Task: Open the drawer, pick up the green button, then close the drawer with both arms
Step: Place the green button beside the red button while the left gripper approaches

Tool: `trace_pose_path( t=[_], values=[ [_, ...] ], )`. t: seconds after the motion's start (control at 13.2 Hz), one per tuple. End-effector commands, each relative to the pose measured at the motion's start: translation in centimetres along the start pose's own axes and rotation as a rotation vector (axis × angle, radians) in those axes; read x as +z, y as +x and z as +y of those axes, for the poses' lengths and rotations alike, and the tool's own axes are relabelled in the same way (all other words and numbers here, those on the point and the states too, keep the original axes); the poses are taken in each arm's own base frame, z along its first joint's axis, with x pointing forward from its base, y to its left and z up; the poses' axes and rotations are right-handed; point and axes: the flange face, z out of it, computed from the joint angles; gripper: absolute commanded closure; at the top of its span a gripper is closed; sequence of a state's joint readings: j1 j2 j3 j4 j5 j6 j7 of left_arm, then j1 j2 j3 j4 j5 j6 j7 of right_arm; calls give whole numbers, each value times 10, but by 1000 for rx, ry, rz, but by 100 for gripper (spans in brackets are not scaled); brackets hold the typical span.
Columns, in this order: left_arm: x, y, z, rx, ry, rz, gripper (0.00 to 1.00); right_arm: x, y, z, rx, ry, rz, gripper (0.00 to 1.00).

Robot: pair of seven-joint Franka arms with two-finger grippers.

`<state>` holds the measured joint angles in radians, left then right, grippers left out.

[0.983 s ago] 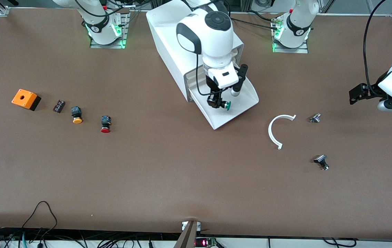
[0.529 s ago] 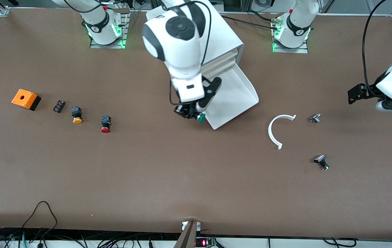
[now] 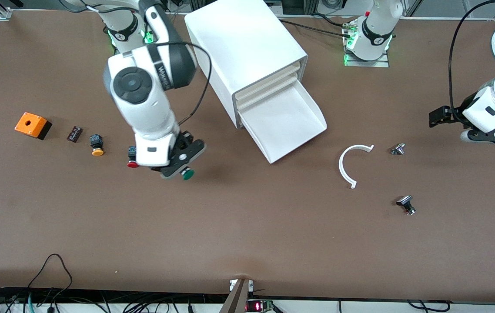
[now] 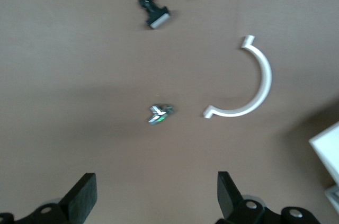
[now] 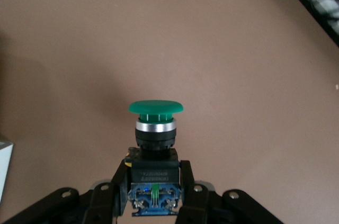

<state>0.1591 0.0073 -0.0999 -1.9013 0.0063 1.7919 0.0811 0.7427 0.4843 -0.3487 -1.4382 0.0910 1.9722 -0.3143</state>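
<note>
Right gripper point(image 5: 154, 195) fingers clamp the button point(image 5: 155, 144), its body half-hidden; left gripper point(image 4: 153, 195) gapes empty.

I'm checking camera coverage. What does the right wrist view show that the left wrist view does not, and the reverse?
Only the right wrist view shows the green button, clamped by its black-blue body in the right tool. Only the left wrist view shows the open left tool, the white arc and two small metal parts. Both show bare brown table and a cabinet corner.
</note>
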Motion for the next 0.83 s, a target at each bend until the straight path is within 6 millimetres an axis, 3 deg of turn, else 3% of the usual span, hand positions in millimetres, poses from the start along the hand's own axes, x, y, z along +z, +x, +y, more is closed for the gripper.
trace_pose_path(
  t=[0.0, 0.15, 0.23, 0.3, 0.53, 0.68, 0.76],
  values=[
    [16, 2, 14, -74, -50, -6, 0, 16, -20, 10, 118, 40, -39, 76],
    [26, 6, 40, -128, -56, -9, 0, 35, -33, 26, 251, 49, -80, 76],
    [32, 8, 54, -156, -69, -8, 0, 47, -40, 25, 332, 72, -104, 76],
    [47, 11, 71, -170, -79, -2, 0, 54, -47, 28, 399, 90, -120, 76],
    [88, 23, 119, -268, -100, -4, 0, 76, -75, 61, 491, 124, -163, 76],
    [118, 29, 152, -333, -113, 1, 0, 87, -114, 92, 549, 154, -200, 76],
    [135, 29, 170, -371, -125, 20, 0, 92, -130, 98, 575, 165, -217, 76]
  ],
)
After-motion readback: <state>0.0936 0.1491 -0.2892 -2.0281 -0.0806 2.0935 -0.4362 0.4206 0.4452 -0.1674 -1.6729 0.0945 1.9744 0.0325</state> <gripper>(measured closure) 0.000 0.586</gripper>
